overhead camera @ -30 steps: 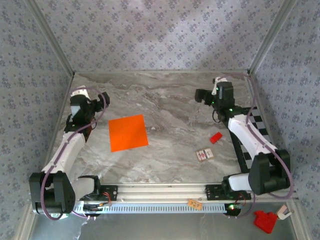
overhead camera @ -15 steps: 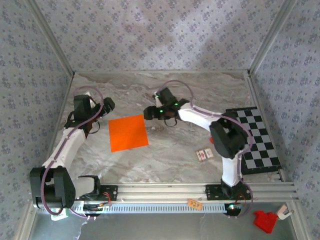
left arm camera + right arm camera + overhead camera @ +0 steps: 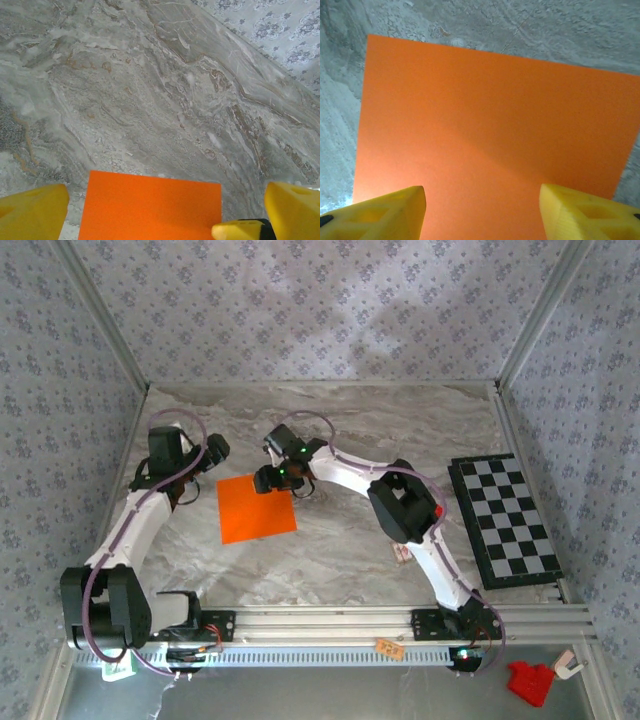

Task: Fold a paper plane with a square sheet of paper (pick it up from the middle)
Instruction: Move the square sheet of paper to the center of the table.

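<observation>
Orange paper [image 3: 257,506] lies flat (no crease yet); every fold remains. My right gripper [image 3: 482,197] hangs over it, jaws apart, empty; my left gripper [image 3: 165,200] gapes beside it.

You have the square sheet of paper [image 3: 257,508] lying flat on the bench [image 3: 340,430], left of centre. Your right claw [image 3: 266,480] stands over the sheet's far edge, toward its far right corner, with the right arm [image 3: 345,468] reaching across from the right side. Your left claw [image 3: 211,451] sits near the sheet's far left corner, just off the paper. The checkered board [image 3: 505,520] lies along the bench's right edge, well apart from the sheet. Between them, a small card [image 3: 400,552] lies under the right arm, nearer the front.
</observation>
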Motion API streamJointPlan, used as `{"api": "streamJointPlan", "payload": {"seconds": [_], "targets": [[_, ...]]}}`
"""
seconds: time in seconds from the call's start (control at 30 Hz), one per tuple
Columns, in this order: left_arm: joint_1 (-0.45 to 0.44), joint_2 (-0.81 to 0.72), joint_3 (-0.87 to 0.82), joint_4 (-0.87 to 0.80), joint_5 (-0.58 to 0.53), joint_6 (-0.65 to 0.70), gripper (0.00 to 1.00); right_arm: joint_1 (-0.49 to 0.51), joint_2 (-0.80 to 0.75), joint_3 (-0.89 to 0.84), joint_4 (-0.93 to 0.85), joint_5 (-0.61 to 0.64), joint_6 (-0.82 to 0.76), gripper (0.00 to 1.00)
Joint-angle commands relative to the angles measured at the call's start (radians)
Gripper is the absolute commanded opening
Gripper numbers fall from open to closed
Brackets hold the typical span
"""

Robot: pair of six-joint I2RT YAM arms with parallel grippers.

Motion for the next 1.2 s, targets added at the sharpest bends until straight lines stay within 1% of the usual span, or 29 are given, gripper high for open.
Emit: {"api": "streamJointPlan", "payload": {"seconds": [0.0, 0.2, 0.3, 0.37, 0.5, 0.6, 0.73, 0.87, 1.0, 1.07, 1.17], "targets": [[0.005, 0.013, 0.041, -0.019, 0.003, -0.002, 1.00, -0.001, 0.051, 0.069, -0.096, 0.007, -0.013, 0.63], [0.006, 0.046, 0.053, -0.026, 0.042, 0.039, 1.00, -0.007, 0.100, 0.121, -0.179, 0.041, -0.025, 0.67], [0.001, 0.079, 0.079, -0.034, 0.059, 0.048, 1.00, -0.018, 0.095, 0.113, -0.222, 0.090, -0.026, 0.69], [-0.009, 0.101, 0.101, -0.041, 0.068, 0.048, 1.00, -0.033, 0.076, 0.076, -0.233, 0.119, -0.018, 0.69], [-0.040, 0.155, 0.145, -0.069, 0.076, 0.052, 1.00, -0.083, -0.029, -0.119, -0.137, 0.144, 0.030, 0.69], [-0.063, 0.198, 0.184, -0.116, 0.112, 0.072, 1.00, -0.131, -0.122, -0.270, -0.063, 0.151, 0.062, 0.69], [-0.101, 0.250, 0.235, -0.197, 0.133, 0.088, 1.00, -0.177, -0.255, -0.461, -0.018, 0.176, 0.087, 0.69], [-0.164, 0.297, 0.279, -0.282, 0.132, 0.101, 1.00, -0.201, -0.380, -0.633, 0.014, 0.198, 0.138, 0.68], [-0.248, 0.333, 0.305, -0.363, 0.108, 0.102, 1.00, -0.212, -0.479, -0.736, 0.057, 0.185, 0.192, 0.69], [-0.296, 0.345, 0.313, -0.401, 0.086, 0.095, 1.00, -0.221, -0.529, -0.745, 0.091, 0.169, 0.212, 0.69], [-0.379, 0.369, 0.337, -0.468, 0.022, 0.042, 1.00, -0.238, -0.611, -0.748, 0.135, 0.174, 0.223, 0.72]]}}
